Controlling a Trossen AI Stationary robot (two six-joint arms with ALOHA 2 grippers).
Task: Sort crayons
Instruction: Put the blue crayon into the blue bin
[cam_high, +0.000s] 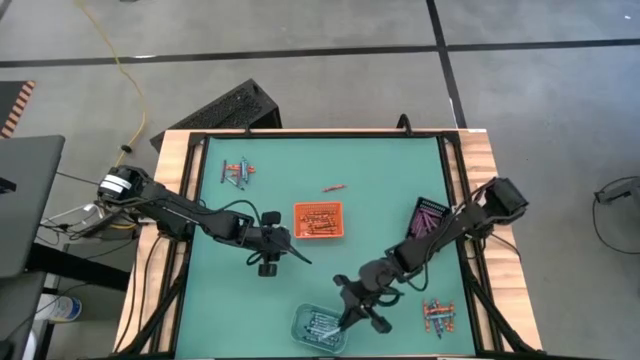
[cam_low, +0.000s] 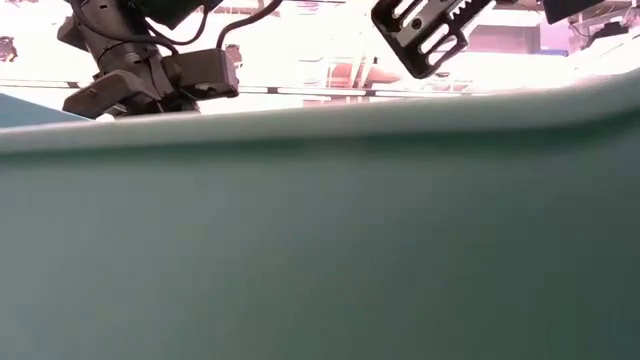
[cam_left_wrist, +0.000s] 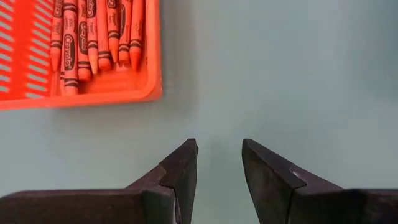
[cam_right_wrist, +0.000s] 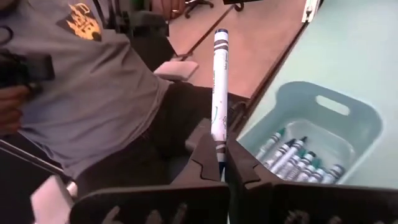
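While my right end effector (cam_right_wrist: 221, 163) is clenched on a blue crayon (cam_right_wrist: 219, 93), it hangs just above the clear tray (cam_high: 318, 326), and the crayon stands upright between the fingers. More blue crayons (cam_right_wrist: 298, 163) lie in that tray. My left end effector (cam_left_wrist: 219, 165) is released and grasps nothing, over bare bench (cam_high: 380, 160) up and left of the clear tray, just beside the orange tray (cam_high: 318, 220), which holds orange crayons (cam_left_wrist: 93, 37).
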